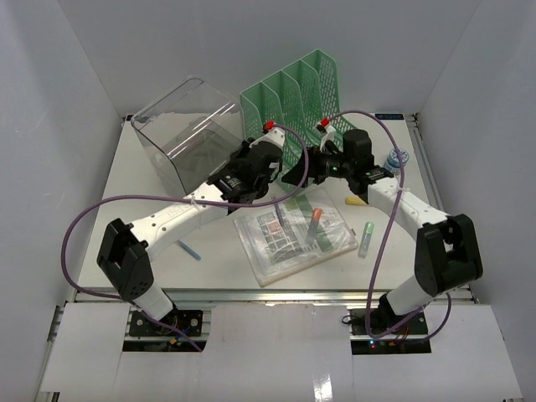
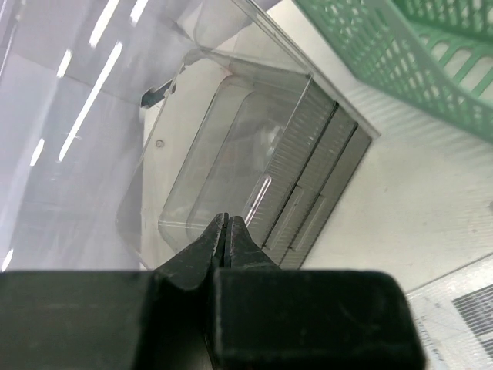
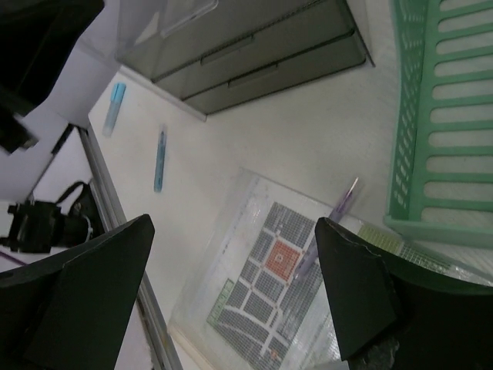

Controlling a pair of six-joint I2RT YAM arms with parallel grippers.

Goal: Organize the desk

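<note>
- Near the front, the big flat white desk holds a thin blue pen and a clear plastic sleeve of papers.
- Farther back, the left gripper is pressed together.
- Beside it, the right gripper is wide apart.
- At the back stand a clear plastic box and a green plastic file rack.
</note>
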